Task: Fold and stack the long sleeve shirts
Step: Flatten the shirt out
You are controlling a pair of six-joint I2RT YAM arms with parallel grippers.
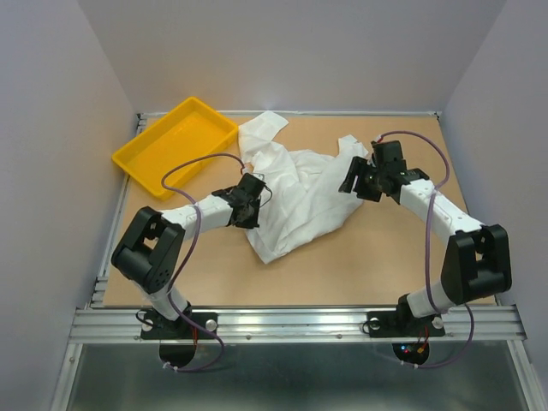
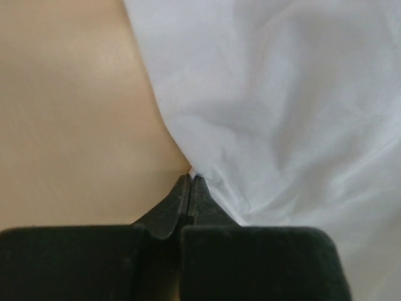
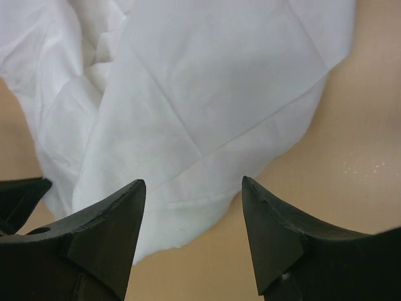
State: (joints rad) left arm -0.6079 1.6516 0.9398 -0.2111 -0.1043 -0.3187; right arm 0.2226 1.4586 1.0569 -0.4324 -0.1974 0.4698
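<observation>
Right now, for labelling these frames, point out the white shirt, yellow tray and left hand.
white shirt (image 1: 300,195): top view, crumpled middle.
yellow tray (image 1: 175,147): top view, bare floor.
left hand (image 2: 190,178): left wrist view, between shut fingertips.

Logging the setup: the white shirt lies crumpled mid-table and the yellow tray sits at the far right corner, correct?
No: the top external view shows the yellow tray at the far left corner. The white shirt does lie crumpled mid-table.

A: Where does the top view look from?
B: High behind the arm bases (image 1: 175,324), facing down toward twelve o'clock — the whole table (image 1: 385,248) fits.
A: The wrist views?
B: Very close, low. Left shares the nine o'clock edge of the shirt (image 1: 300,201) with it — right, the three o'clock edge.
</observation>
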